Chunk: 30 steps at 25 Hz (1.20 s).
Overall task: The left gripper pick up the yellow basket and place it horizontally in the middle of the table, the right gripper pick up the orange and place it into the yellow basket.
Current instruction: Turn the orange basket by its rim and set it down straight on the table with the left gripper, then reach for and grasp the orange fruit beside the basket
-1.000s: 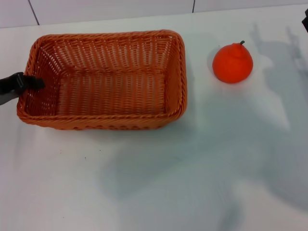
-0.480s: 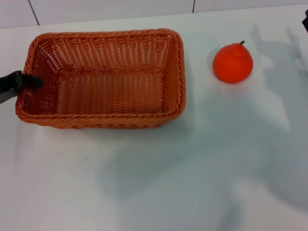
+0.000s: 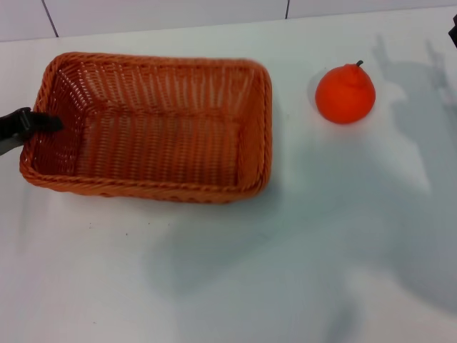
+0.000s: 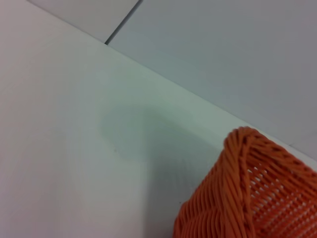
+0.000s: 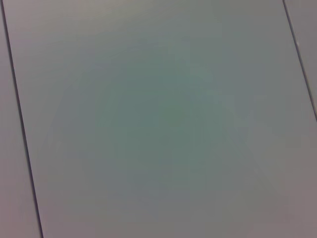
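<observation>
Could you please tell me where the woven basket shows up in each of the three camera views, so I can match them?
Head view: the yellow basket fills the left half, its left end wall at the left gripper.
Left wrist view: only one braided corner of the basket shows, at the lower right.
Right wrist view: not in it.
Shared landmark: the white table, also in the left wrist view.

The left hand [image 3: 32,123] looks dark grey-black, slim-fingered (its tips seemingly pointed).
</observation>
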{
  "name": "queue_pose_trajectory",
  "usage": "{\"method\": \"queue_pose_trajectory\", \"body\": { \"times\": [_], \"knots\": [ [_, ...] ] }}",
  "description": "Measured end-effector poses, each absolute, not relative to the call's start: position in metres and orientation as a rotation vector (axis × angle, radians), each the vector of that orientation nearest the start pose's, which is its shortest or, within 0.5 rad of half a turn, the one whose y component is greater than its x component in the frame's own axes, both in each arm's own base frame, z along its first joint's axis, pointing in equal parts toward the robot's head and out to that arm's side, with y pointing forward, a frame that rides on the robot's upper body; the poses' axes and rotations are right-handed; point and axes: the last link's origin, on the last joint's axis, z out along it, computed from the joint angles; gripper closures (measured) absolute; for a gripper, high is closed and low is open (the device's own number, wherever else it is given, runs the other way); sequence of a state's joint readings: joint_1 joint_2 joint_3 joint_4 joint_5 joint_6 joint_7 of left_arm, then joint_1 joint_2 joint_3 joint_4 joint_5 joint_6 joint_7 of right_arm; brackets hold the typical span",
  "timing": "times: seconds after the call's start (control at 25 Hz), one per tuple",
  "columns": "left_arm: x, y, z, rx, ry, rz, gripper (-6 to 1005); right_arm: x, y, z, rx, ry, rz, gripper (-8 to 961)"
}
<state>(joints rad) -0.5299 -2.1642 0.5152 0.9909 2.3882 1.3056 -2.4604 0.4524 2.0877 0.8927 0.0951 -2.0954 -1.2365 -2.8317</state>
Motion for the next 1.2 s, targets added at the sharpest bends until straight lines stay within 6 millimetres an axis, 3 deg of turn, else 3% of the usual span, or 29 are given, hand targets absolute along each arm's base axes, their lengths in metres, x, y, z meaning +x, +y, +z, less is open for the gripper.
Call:
{"method": "queue_pose_trajectory", "body": {
  "times": [0.2, 0.44, 0.84, 1.0, 1.2],
  "knots": [
    [-0.303, 0.359, 0.045, -1.900, -1.746, -0.546, 820, 0.347, 0.330, 0.020, -0.777, -1.492, -1.689, 6],
    [-0.304, 0.358, 0.045, -1.889, -1.752, -0.562, 662, 0.347, 0.330, 0.020, -0.778, -1.494, -1.689, 6],
    [-0.306, 0.359, 0.056, -1.855, -1.704, -0.635, 244, 0.348, 0.328, 0.019, -0.780, -1.499, -1.688, 7],
    [-0.305, 0.362, 0.064, -1.855, -1.650, -0.636, 191, 0.347, 0.329, 0.019, -0.776, -1.504, -1.684, 7],
    [-0.303, 0.369, 0.088, -1.808, -1.488, -0.696, 164, 0.340, 0.333, 0.007, -0.786, -1.566, -1.633, 7]
  ]
}}
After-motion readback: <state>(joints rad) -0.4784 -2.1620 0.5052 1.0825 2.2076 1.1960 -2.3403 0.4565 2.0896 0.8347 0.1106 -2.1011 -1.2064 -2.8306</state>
